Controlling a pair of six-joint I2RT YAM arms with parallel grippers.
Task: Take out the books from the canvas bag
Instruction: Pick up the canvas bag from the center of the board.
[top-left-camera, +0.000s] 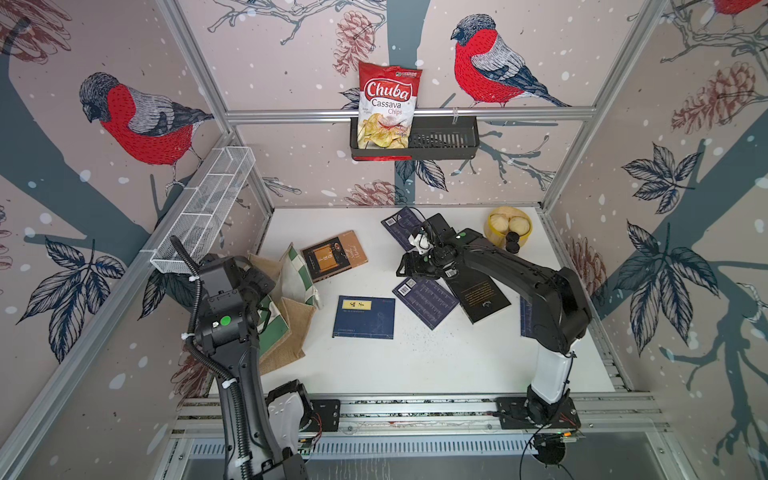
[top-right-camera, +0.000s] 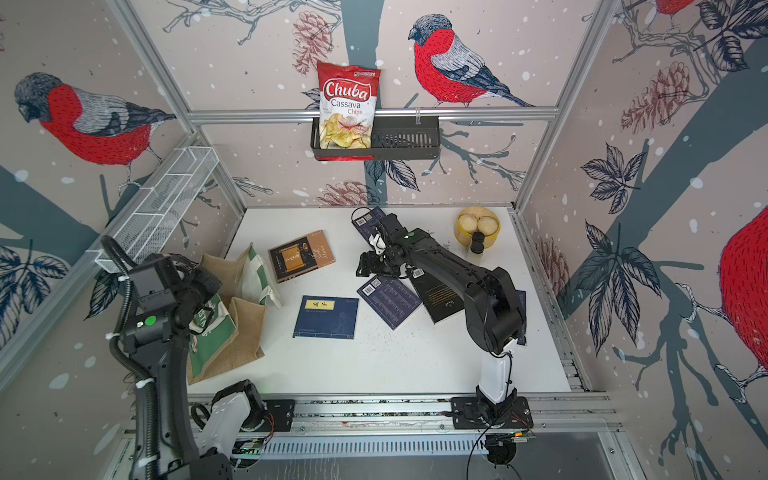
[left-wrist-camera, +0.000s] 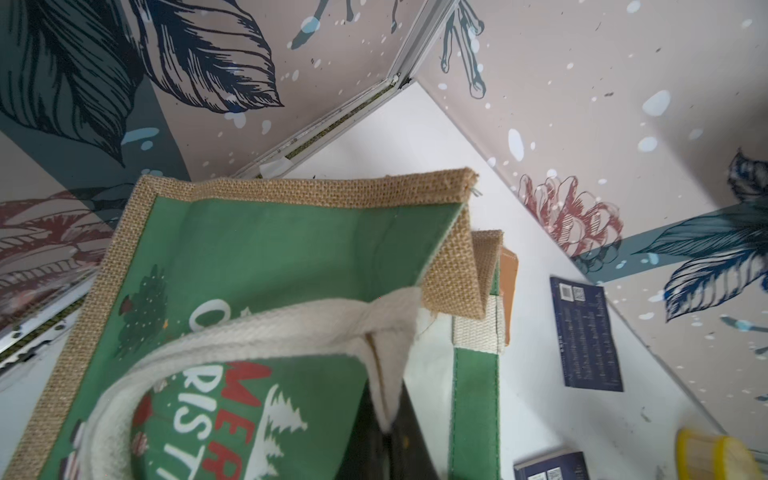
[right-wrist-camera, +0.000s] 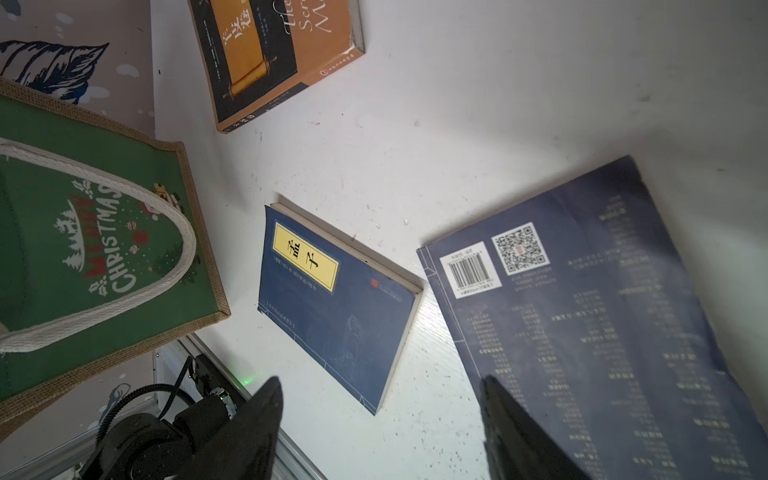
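Note:
The canvas bag (top-left-camera: 291, 332) lies slumped at the table's left, under my left arm. My left gripper (left-wrist-camera: 384, 434) is shut on the bag's white handle (left-wrist-camera: 249, 332). Several books lie flat on the table: a brown one (top-left-camera: 334, 255), a navy yellow-labelled one (top-left-camera: 364, 317), a navy one with a barcode (top-left-camera: 426, 301), a black one (top-left-camera: 482, 297), and a navy one at the back (top-left-camera: 399, 222). My right gripper (right-wrist-camera: 381, 380) hovers open and holds nothing, above the edge of the barcoded navy book (right-wrist-camera: 582, 311).
A yellow tub (top-left-camera: 508, 228) with small black jars stands at the back right. On the back wall hangs a black basket (top-left-camera: 444, 139) holding a red chips bag (top-left-camera: 388, 108). A white wire shelf (top-left-camera: 208, 208) runs along the left wall.

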